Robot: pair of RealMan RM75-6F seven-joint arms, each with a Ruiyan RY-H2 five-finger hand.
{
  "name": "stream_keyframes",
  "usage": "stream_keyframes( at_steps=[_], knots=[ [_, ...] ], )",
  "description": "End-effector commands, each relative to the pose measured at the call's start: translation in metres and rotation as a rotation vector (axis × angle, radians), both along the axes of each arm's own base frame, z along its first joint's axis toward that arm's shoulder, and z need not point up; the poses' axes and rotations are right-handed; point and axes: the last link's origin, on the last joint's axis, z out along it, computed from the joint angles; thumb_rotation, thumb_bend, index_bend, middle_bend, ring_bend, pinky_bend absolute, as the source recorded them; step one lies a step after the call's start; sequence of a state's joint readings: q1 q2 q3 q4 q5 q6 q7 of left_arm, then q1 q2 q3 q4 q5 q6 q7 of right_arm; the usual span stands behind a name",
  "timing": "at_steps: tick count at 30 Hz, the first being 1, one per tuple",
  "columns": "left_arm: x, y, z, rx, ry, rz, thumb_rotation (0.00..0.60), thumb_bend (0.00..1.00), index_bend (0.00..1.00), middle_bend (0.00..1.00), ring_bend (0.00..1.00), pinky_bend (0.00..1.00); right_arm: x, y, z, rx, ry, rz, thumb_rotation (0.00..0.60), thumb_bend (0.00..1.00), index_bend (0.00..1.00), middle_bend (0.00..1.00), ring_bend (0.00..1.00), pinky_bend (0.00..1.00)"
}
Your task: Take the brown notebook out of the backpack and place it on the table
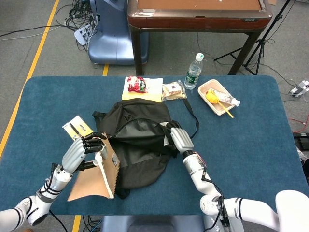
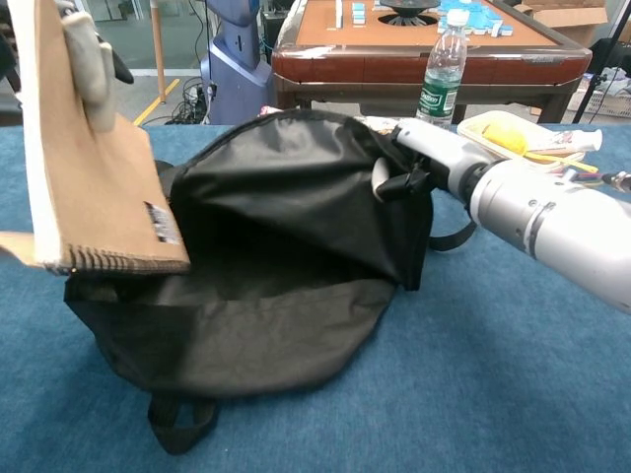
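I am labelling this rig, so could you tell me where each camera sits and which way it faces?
Head view: high above, looking down on the blue table; both arms show.
Chest view: low, facing forward across the table; the right hand shows.
Both share the black fabric backpack, the brown spiral notebook, and the left hand.

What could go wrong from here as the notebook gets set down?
The left hand holds the brown notebook by its top edge, covers hanging open, so it might slip or land splayed. It hangs over the table, left of the backpack, so a careless release could drop it onto the table. The right hand grips the backpack flap; pulling could drag the bag.
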State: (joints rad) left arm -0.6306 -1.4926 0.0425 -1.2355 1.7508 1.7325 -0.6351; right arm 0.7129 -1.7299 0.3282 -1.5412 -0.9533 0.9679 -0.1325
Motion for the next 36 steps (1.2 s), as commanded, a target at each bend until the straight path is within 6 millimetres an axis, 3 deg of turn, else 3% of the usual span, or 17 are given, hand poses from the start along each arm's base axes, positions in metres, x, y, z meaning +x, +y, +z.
stream_keyframes(
  at_steps=[1, 3, 7, 9, 14, 23, 29, 36],
  knots=[
    [0.000, 0.001, 0.010, 0.027, -0.001, 0.011, 0.600, 0.59, 0.64, 0.68, 0.55, 0.33, 0.004, 0.010, -0.005, 0.072, 0.060, 0.083, 0.600, 0.79, 0.46, 0.15, 0.06, 0.04],
    [0.000, 0.004, 0.017, 0.056, 0.006, 0.018, 0.600, 0.59, 0.64, 0.68, 0.55, 0.33, 0.005, 0.017, -0.007, 0.118, 0.118, 0.150, 0.600, 0.63, 0.35, 0.09, 0.02, 0.04],
    [-0.004, 0.010, 0.030, 0.097, 0.012, 0.052, 0.600, 0.59, 0.63, 0.68, 0.55, 0.33, 0.010, 0.033, -0.006, 0.161, 0.195, 0.271, 0.600, 0.13, 0.04, 0.00, 0.00, 0.00],
    [-0.006, 0.014, 0.036, 0.119, 0.017, 0.074, 0.600, 0.59, 0.63, 0.68, 0.55, 0.33, 0.014, 0.040, -0.003, 0.155, 0.214, 0.328, 0.600, 0.02, 0.00, 0.00, 0.00, 0.00],
    [-0.008, 0.025, 0.044, 0.147, 0.022, 0.109, 0.600, 0.59, 0.63, 0.68, 0.55, 0.33, 0.019, 0.056, 0.014, 0.122, 0.184, 0.396, 0.600, 0.00, 0.00, 0.00, 0.00, 0.00],
    [0.006, 0.054, 0.041, 0.186, 0.022, 0.143, 0.600, 0.59, 0.62, 0.68, 0.55, 0.33, -0.013, 0.064, 0.078, -0.052, 0.165, 0.356, 0.600, 0.00, 0.00, 0.00, 0.00, 0.00],
    [0.024, 0.074, 0.023, 0.196, 0.048, 0.162, 0.600, 0.59, 0.61, 0.67, 0.54, 0.33, -0.028, 0.064, 0.111, -0.139, 0.169, 0.297, 0.600, 0.00, 0.00, 0.00, 0.00, 0.00],
    [0.038, 0.100, -0.010, 0.235, 0.145, 0.194, 0.600, 0.59, 0.58, 0.66, 0.54, 0.33, -0.046, 0.065, 0.128, -0.179, 0.179, 0.234, 0.600, 0.00, 0.00, 0.00, 0.00, 0.00]
  ],
)
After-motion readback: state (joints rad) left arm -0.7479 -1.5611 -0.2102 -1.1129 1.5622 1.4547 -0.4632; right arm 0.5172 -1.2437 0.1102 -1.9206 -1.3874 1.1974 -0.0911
